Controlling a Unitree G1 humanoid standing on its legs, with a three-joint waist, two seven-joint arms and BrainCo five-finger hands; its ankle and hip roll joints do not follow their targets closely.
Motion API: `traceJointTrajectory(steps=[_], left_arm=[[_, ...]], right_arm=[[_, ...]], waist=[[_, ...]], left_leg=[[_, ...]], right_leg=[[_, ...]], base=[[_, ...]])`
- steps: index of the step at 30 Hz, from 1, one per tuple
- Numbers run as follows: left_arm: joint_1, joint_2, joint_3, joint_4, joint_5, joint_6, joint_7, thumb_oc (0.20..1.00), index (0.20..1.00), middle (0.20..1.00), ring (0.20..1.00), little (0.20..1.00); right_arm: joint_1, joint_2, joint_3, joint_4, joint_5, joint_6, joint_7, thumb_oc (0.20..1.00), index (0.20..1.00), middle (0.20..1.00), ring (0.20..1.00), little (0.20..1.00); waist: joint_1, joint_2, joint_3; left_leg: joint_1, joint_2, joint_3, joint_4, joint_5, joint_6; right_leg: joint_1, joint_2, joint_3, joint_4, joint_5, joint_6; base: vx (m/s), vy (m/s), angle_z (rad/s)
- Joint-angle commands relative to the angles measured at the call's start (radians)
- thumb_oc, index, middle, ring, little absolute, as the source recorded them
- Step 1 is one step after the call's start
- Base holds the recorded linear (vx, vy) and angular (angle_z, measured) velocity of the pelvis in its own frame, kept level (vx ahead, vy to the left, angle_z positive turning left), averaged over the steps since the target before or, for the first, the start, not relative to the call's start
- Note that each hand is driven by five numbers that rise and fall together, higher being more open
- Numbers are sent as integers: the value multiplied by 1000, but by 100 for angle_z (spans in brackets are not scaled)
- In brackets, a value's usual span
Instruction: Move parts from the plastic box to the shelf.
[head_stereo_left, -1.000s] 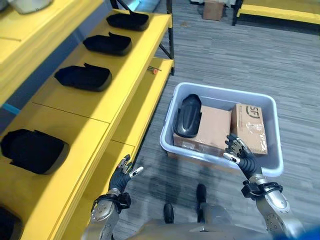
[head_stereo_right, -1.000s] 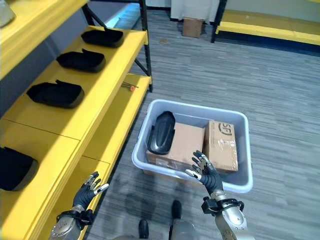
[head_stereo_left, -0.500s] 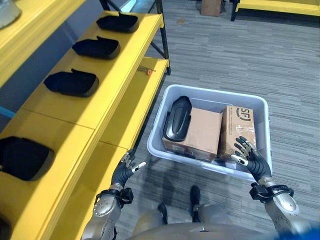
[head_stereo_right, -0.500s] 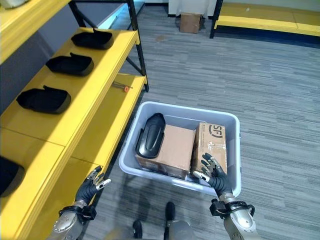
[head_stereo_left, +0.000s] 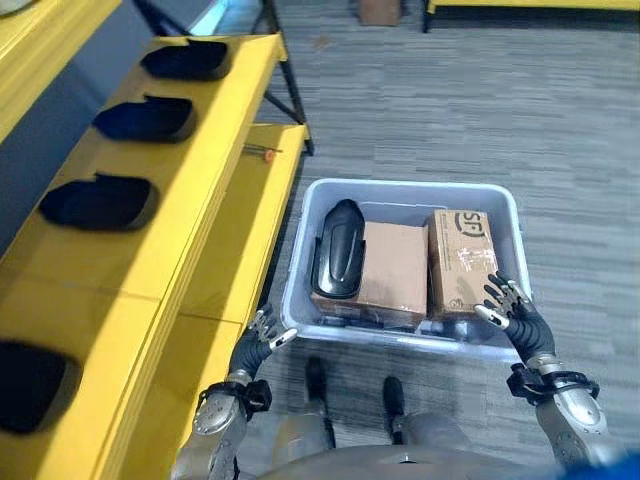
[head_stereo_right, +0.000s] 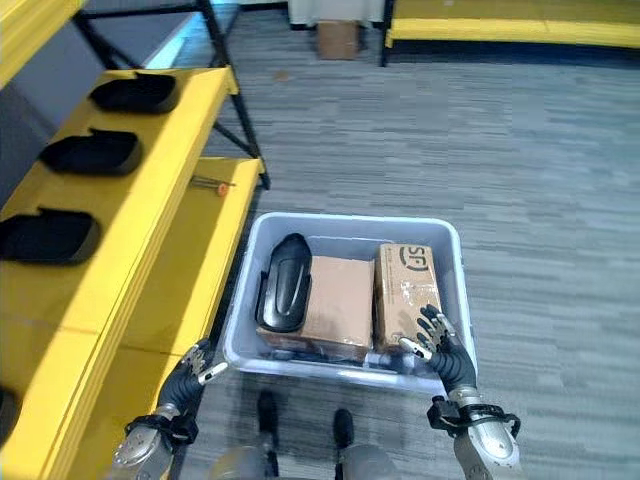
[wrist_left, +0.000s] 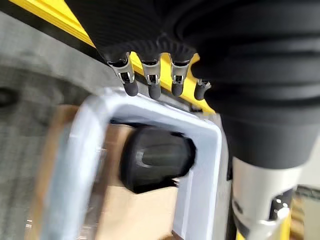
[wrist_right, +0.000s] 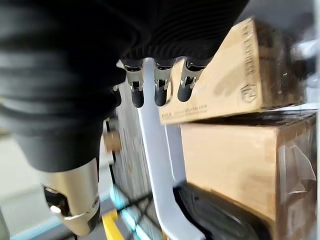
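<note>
Left eye view: the plastic box (head_stereo_left: 300, 290) is sitting at centre frame, a black part (head_stereo_left: 337, 249) lying inside on its left side. The left hand (head_stereo_left: 256, 344) is hovering at the box's lower-left corner, fingers spread, empty. The right hand (head_stereo_left: 516, 313) is hanging spread-fingered at the lower-right rim.

Glossy black part (head_stereo_left: 336, 249), cardboard boxes (head_stereo_left: 392, 270), plastic box (head_stereo_left: 400, 188)
</note>
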Motion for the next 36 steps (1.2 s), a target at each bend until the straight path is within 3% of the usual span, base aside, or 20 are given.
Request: traceJointTrajectory(steps=[1,2,8,15,22,24,29,36], left_arm=[[32,65,51,-66,-7,-47,13,1000,1000,1000,1000,1000],[31,81,60,-71,-3,-47,20,1000,1000,1000,1000,1000],[29,98,71,-78,-1,-42,29,1000,1000,1000,1000,1000],[-11,109,66,-108,-7,-52,47,1000,1000,1000,1000,1000],[-194,129,49,-182,-14,-115,127,1000,1000,1000,1000,1000],[-234,125,45,-190,-6,-131,145,1000,1000,1000,1000,1000],[-393,128,19,-213,57,-185,222,1000,1000,1000,1000,1000],[-554,133,-58,-172,129,-213,287,1000,1000,1000,1000,1000]], right_arm=[[-1,11,17,-50,30,-29,22,1000,1000,1000,1000,1000],[-10,6,30,-52,27,-25,27,1000,1000,1000,1000,1000],[-13,-4,39,-64,15,-17,30,1000,1000,1000,1000,1000],[-55,-19,58,-86,6,-31,7,1000,1000,1000,1000,1000],[-169,-29,135,-139,63,-76,-20,1000,1000,1000,1000,1000],[-183,-29,144,-155,74,-88,-23,1000,1000,1000,1000,1000],[-200,-33,136,-203,128,-135,-44,1000,1000,1000,1000,1000],[-202,-38,115,-214,152,-184,-74,1000,1000,1000,1000,1000]], waist=[[37,-51,-46],[37,-57,-46],[33,-66,-58],[28,-70,-40],[9,-88,59],[3,-93,68],[-34,-115,93],[-83,-126,114]], left_leg=[[-40,19,34,52,-2,-12],[-43,6,46,80,-27,-6],[-55,-6,53,107,-54,1],[-98,-6,52,112,-52,1],[-225,18,73,168,-42,-6],[-227,23,73,168,-61,-15],[-255,39,97,159,-47,-28],[-256,50,118,148,-40,-38]], right_leg=[[9,-178,-32,8,-4,145],[9,-198,-37,4,1,156],[6,-217,-49,-11,11,167],[-42,-219,-54,-19,22,165],[-218,-197,-9,42,43,151],[-233,-194,0,48,34,156],[-296,-179,27,65,47,156],[-332,-171,52,77,56,157]], base=[[89,142,-32],[67,108,-11],[69,53,3],[-14,-2,0],[-144,-23,-9],[20,3,-24],[-27,-11,-22],[-14,-2,-13]])
